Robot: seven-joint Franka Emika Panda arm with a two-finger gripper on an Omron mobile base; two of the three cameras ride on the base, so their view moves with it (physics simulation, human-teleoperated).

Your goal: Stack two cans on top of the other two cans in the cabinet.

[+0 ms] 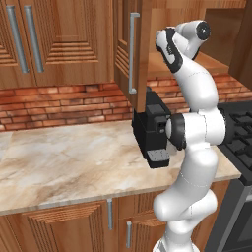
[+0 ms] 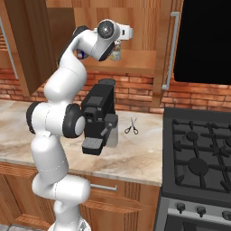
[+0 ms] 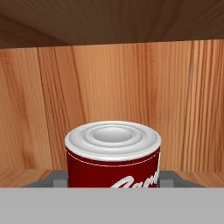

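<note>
Reaching into the open reddish-brown wooden cabinet (image 1: 140, 49), the white arm carries its tool (image 3: 113, 183) at shelf height, and the red can with a silvery ridged lid and white script (image 3: 113, 157) sits between grey finger pads (image 3: 54, 179), so the tool appears clenched partway on it. A tilted release could topple it off the can below, and the elbow risks nudging the black coffee machine standing on the counter just beside it.
</note>
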